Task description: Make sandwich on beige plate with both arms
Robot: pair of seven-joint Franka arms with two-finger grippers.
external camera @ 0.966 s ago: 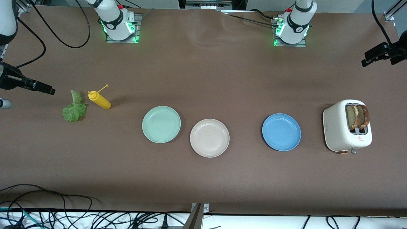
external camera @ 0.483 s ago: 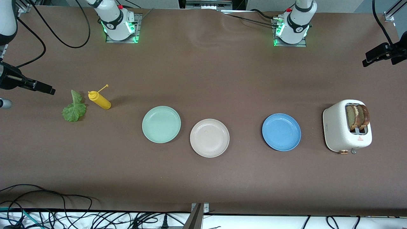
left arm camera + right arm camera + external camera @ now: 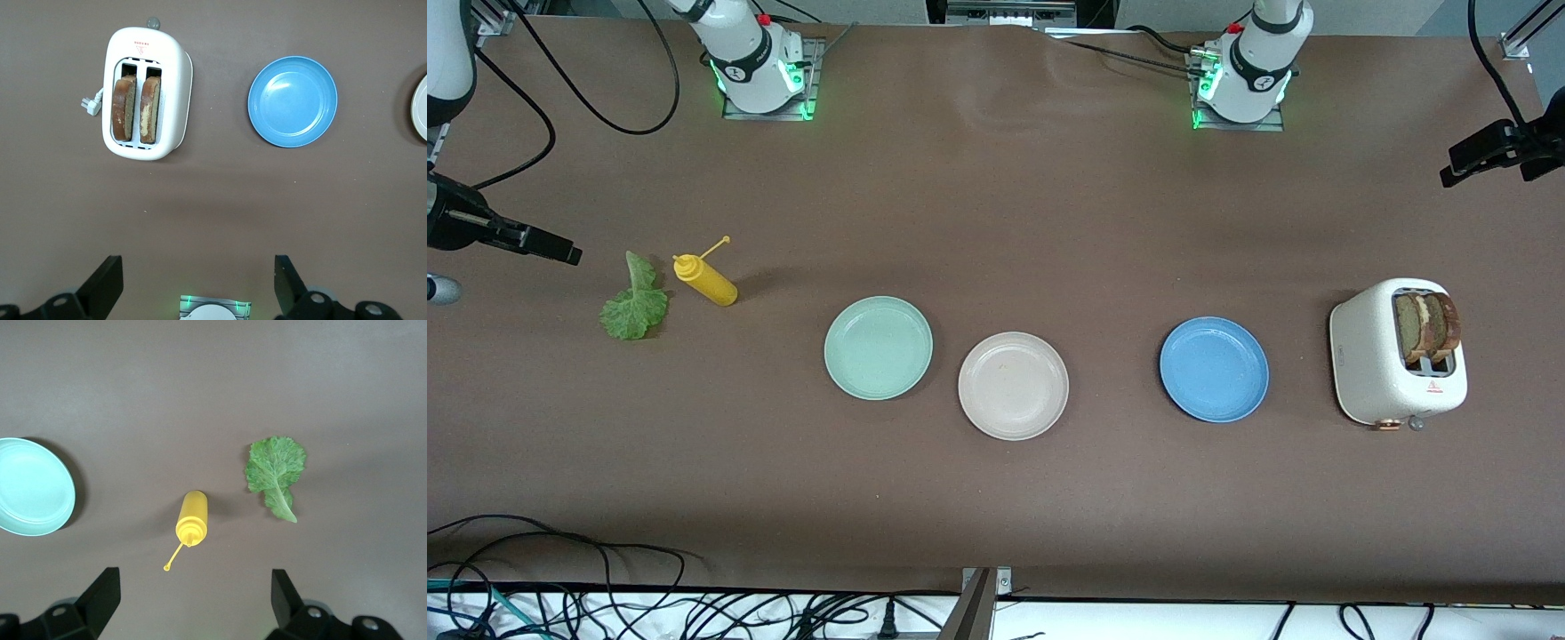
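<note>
in the left wrist view alone the toaster (image 3: 147,93) shows its plug, both grippers' jaws spread, holding nothing

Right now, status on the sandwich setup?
Left gripper open, high over white toaster end; right gripper open above ruffled green lettuce leaf. Two brown-crusted bread slices in toaster slots. Round pale beige plate bare, nothing blocking.

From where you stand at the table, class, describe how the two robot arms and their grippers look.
Both arms are glossy white with black joint bands, green-lit bases and red buttons, trailing black cables. The left gripper and right gripper each have two dark, blocky fingers.
</note>
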